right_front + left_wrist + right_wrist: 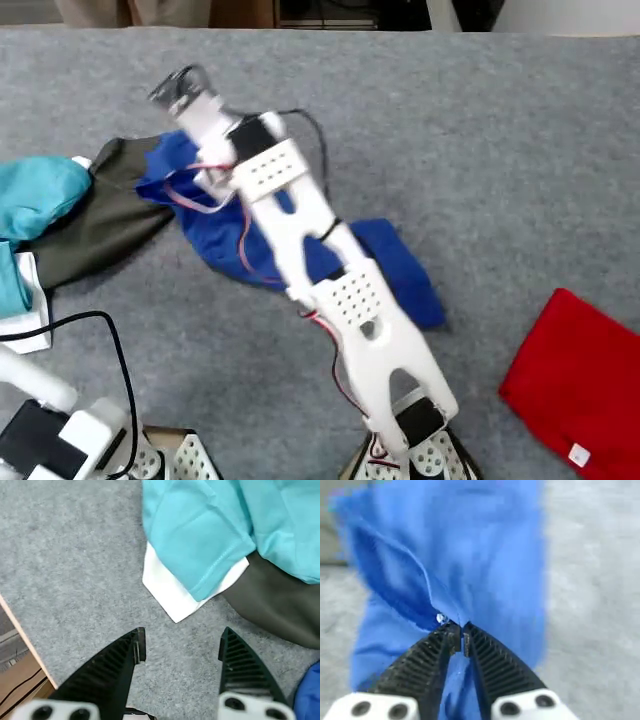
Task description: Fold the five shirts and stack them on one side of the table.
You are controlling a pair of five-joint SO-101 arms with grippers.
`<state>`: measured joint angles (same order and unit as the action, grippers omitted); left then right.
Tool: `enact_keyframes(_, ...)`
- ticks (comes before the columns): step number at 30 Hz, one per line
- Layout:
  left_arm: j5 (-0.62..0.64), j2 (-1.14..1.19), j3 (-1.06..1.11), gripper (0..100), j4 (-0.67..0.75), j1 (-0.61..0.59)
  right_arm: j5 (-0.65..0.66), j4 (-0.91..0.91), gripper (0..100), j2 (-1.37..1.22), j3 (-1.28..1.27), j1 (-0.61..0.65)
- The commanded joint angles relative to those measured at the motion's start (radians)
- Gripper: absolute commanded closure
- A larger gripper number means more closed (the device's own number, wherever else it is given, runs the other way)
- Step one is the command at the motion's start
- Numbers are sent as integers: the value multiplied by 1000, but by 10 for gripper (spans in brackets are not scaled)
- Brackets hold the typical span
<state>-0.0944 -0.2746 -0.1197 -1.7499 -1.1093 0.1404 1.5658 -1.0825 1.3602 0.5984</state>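
Note:
My right gripper (461, 631) is shut on a fold of the blue shirt (470, 555), which hangs bunched in front of it. In the high view the right arm (300, 230) stretches from the front edge toward the back left over the blue shirt (400, 265), which lies crumpled mid-table. My left gripper (183, 642) is open above bare table, just short of the white shirt (167, 592). A teal shirt (210, 525) lies on the white one, with a dark olive shirt (280, 605) beside them. A folded red shirt (580, 375) sits at the right edge.
The teal shirt (40, 195), olive shirt (100, 225) and white shirt (30, 320) pile up at the table's left edge. The left arm's base (60, 430) and a black cable (120, 350) sit at the front left. A wooden table edge (20, 670) runs beside the left gripper.

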Motion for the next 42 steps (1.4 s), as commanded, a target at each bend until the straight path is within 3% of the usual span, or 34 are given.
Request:
enact_keyframes(1,0,-31,-5,753,-8,63,-3,44,994,4,105,-119)
enact_keyframes(8,-2,-36,84,753,-8,322,3,81,994,2,136,-395)
enact_keyframes(16,3,-38,175,753,-8,787,5,74,994,-1,131,-707)
enact_keyframes(22,18,-27,135,750,2,1203,2,72,994,-42,137,-857)
enact_keyframes(29,186,-24,129,750,235,1536,-5,-77,994,-213,140,-1017)
enact_keyframes(32,209,-24,166,750,333,1653,-94,-190,994,-249,160,-1099)
enact_keyframes(35,209,-24,221,749,440,1734,-204,-212,994,-259,226,-1142)
enact_keyframes(42,236,143,347,749,709,1823,-215,-210,994,-288,278,-1150)
